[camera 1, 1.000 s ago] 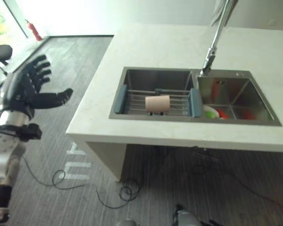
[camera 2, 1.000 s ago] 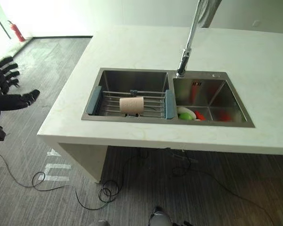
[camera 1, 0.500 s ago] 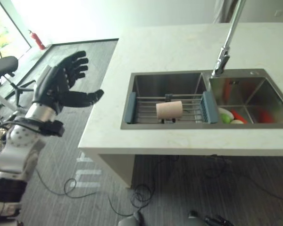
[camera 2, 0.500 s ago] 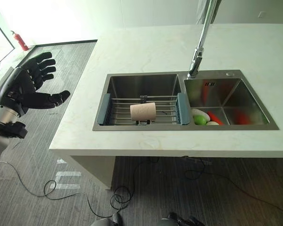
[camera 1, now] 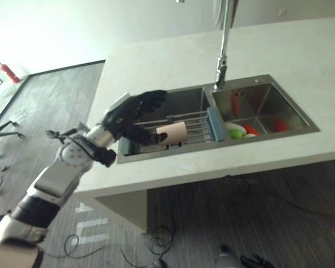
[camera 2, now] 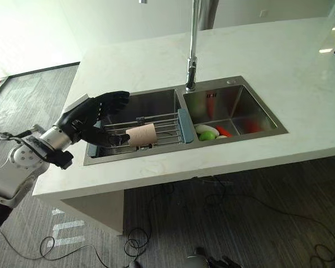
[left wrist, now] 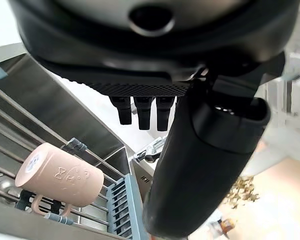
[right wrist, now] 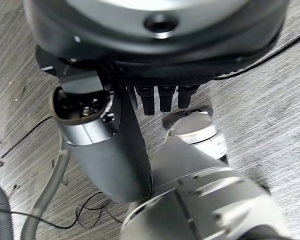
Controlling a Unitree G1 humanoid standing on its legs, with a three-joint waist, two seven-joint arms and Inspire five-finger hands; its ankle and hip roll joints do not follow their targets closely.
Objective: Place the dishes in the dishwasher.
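While the left hand [camera 1: 133,116] is hovering over the left basin, the scene is reading as follows.

Left fingers [camera 2: 113,101]: spreading straight and released, grasping nothing; the thumb [camera 1: 147,137] is reaching toward the mug without visibly touching it.

Left hand position: hanging above the left end of the rack, just beside the mug; the arm is coming in from the lower left across the surface edge.

Pink mug [camera 1: 172,133]: lying on its side on the wire drying rack [camera 2: 163,127], its handle [left wrist: 36,205] pointing down between the rack bars in the left wrist view.

Rack: spanning the left basin, with a blue-grey end piece [camera 1: 215,124] sitting against the divider.

Right basin dishes [camera 2: 208,133]: a white and green piece and a red piece are lying together at the near left corner of the basin floor; what each one is cannot be told.

Sink [camera 2: 251,108]: a double steel sink sitting in the pale surface [camera 1: 301,56], with the tall faucet [camera 1: 222,61] standing behind the divider.

Right hand [right wrist: 115,150]: hanging over the striped floor [right wrist: 280,115], fingers straight and released.
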